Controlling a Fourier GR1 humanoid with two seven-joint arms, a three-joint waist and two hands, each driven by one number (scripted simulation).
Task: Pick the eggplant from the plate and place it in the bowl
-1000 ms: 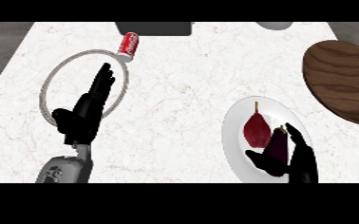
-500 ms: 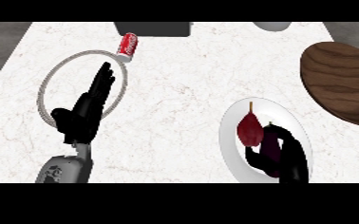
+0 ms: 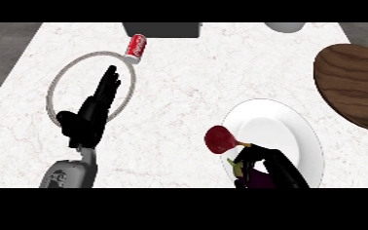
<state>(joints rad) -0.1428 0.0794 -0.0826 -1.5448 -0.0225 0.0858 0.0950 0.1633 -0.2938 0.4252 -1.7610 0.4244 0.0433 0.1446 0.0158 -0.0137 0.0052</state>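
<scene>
Where can (image 3: 136, 45) touches bowl (image 3: 63, 76).

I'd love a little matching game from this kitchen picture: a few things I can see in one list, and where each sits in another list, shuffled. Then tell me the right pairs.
Things:
1. red can
2. white plate
3. left hand
4. wooden board

Places:
A. at the view's right edge, partly cut off
B. open, over the ring-shaped bowl at the left
C. lying by the bowl's far rim
D. lower right, under the right hand curled on the eggplant

Pairs: 1-C, 2-D, 3-B, 4-A
</scene>
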